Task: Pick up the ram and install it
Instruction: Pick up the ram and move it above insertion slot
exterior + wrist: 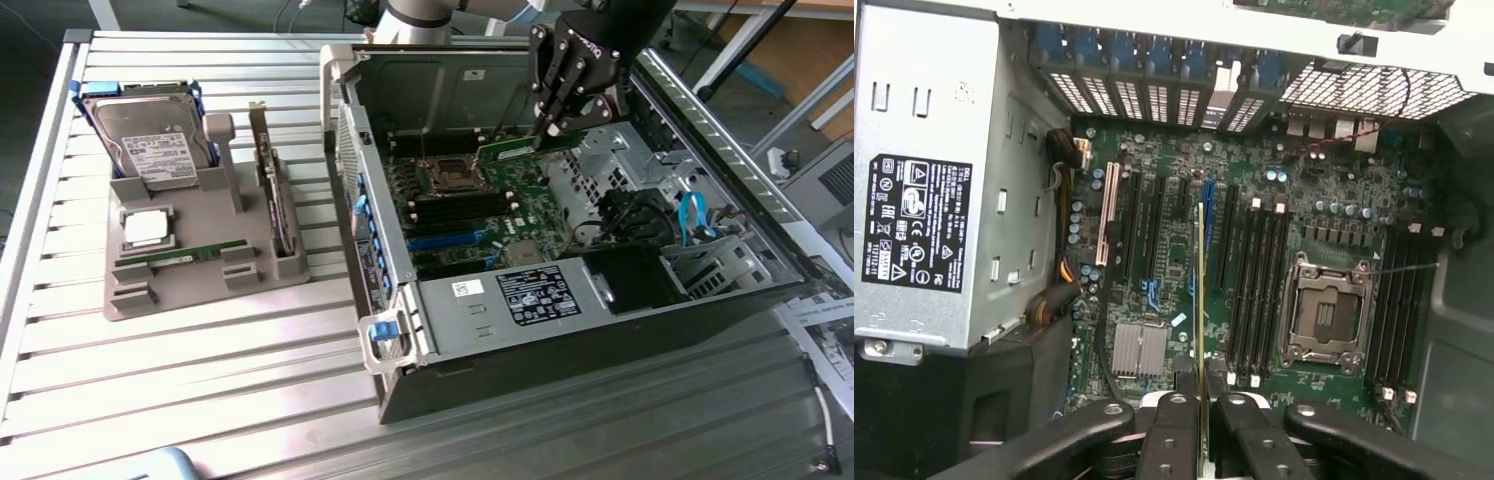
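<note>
My gripper hangs over the open computer case, above the motherboard. It is shut on the ram, a slim green stick held by its upper edge. In the wrist view the ram shows edge-on between the black fingers, pointing down at the board. It hovers in line with the blue expansion slot, not the black memory slots beside the CPU socket. It touches no slot. A second ram stick lies on the grey holder outside the case.
The grey holder also carries a hard drive, a silver CPU chip and an upright expansion card. Inside the case are the power supply, a blue cable and a drive cage. More memory slots lie beyond the socket.
</note>
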Tool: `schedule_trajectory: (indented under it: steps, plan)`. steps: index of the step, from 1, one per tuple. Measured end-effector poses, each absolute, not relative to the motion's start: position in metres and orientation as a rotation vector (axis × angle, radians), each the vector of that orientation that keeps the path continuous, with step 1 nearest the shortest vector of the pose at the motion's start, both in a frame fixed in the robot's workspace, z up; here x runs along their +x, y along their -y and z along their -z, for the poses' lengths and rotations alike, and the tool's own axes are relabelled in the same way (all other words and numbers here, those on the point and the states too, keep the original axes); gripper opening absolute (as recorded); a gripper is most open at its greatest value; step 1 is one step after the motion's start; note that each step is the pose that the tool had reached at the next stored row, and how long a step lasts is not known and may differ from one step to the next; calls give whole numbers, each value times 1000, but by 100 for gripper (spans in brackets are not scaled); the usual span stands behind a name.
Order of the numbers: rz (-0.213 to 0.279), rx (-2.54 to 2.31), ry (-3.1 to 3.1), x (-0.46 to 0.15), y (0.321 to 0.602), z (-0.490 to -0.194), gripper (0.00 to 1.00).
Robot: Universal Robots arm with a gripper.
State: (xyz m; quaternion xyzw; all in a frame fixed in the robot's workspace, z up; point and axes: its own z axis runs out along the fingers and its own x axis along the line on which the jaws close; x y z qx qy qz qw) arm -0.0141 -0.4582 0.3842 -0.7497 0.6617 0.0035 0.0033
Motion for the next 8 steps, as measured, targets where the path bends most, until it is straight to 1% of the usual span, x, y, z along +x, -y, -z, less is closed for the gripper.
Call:
schedule_trajectory:
  steps: [8]
  plan:
    - [-11, -2350, -2075, -6, 458, -384, 14]
